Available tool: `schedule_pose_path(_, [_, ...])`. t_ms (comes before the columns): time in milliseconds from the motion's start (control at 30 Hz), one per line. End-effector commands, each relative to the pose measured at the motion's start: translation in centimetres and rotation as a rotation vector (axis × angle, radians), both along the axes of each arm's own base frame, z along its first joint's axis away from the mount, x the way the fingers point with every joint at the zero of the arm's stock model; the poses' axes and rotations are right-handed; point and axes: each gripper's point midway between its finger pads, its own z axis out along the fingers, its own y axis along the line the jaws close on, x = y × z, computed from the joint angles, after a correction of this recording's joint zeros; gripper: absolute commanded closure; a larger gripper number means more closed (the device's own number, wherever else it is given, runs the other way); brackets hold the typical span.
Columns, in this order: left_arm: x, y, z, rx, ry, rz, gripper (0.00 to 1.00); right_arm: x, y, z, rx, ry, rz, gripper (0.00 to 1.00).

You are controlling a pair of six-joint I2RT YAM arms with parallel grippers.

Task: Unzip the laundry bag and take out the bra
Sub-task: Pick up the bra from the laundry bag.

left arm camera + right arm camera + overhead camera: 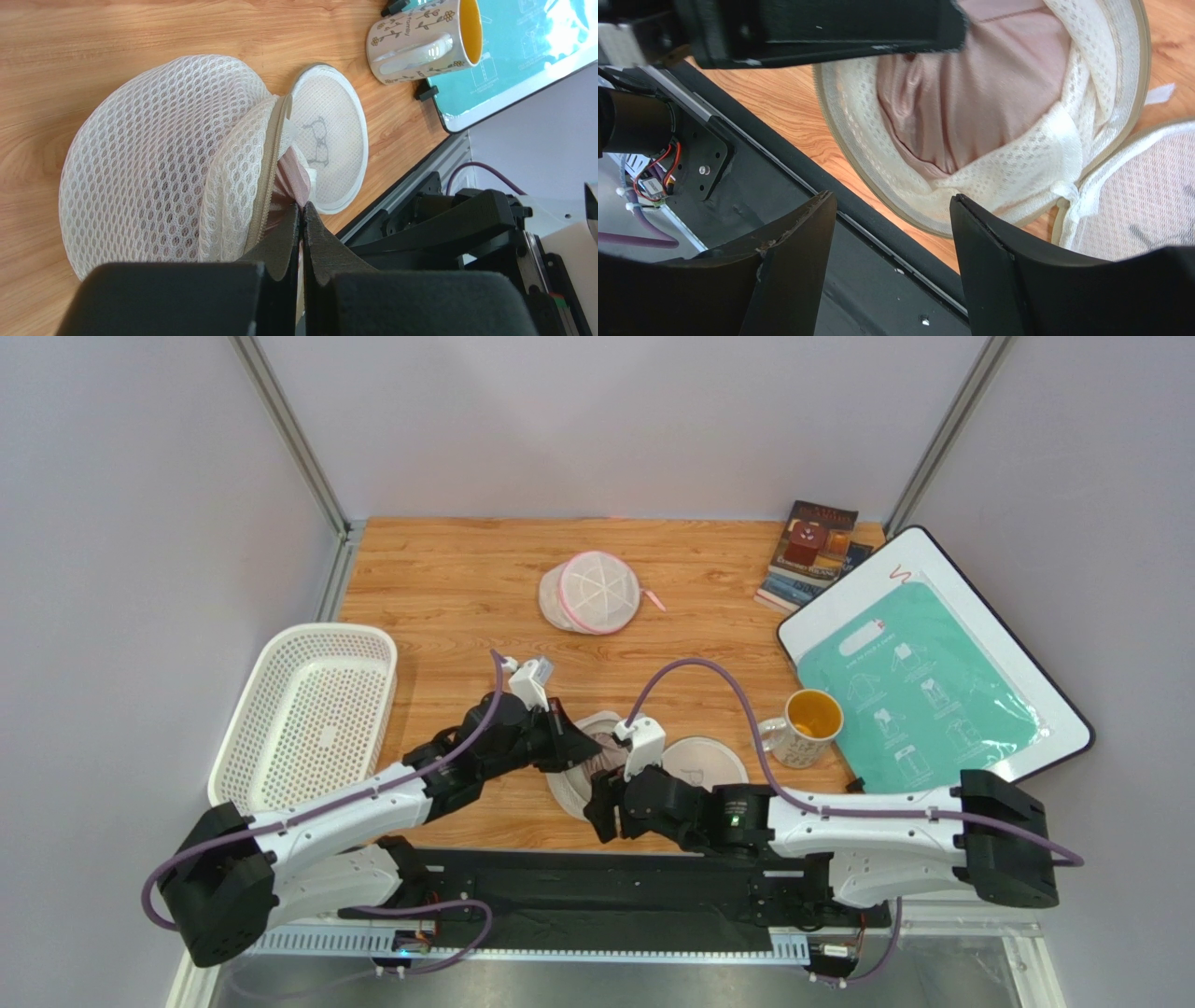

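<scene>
The left gripper (pixel 302 210) reaches over the laundry bag (pixel 154 161) from its left. Its fingers are pressed together over the unzipped mouth, apparently holding the bra's pink fabric up. Inside the bag lies the bra (pixel 976 91). The right gripper (pixel 892 203), its arm folded low at the bag's near side, faces that mouth with its 2 fingers apart and empty.

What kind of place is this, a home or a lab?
Likely a lab test booth: plain walls enclose a wooden table, two robot arms are bolted at its edge, with staged props like a basket and mug.
</scene>
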Motion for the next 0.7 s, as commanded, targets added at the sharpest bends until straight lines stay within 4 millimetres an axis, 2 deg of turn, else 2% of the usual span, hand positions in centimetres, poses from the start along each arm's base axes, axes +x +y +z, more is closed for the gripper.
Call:
schedule_pose_path(0, [0.7, -0.1, 2.1, -0.08, -0.04, 0.042, 1.0, 0.9, 3.0, 3.1, 0.07, -0.101, 0.033, 0.32])
schedule_pose_path(200, [0.4, 0.4, 1.7, -0.083, -0.039, 0.048, 1.0, 0.5, 4.0, 3.1, 0.089, -0.146, 0.115, 0.31])
schedule_pose_path(367, [-0.3, -0.4, 1.8, -0.101, -0.047, -0.018, 1.0, -1.3, 5.4, 2.8, 0.124, -0.127, 0.251, 0.32])
schedule_pose_path(467, [-0.6, -0.9, 1.5, -0.098, -0.043, -0.054, 1.0, -1.9, 5.5, 2.1, 0.14, -0.118, 0.28, 0.33])
schedule_pose_path(667, [-1.1, -1.1, 1.4, -0.113, -0.028, -0.077, 1.0, -1.5, 4.1, -1.1, 0.057, -0.108, 0.249, 0.33])
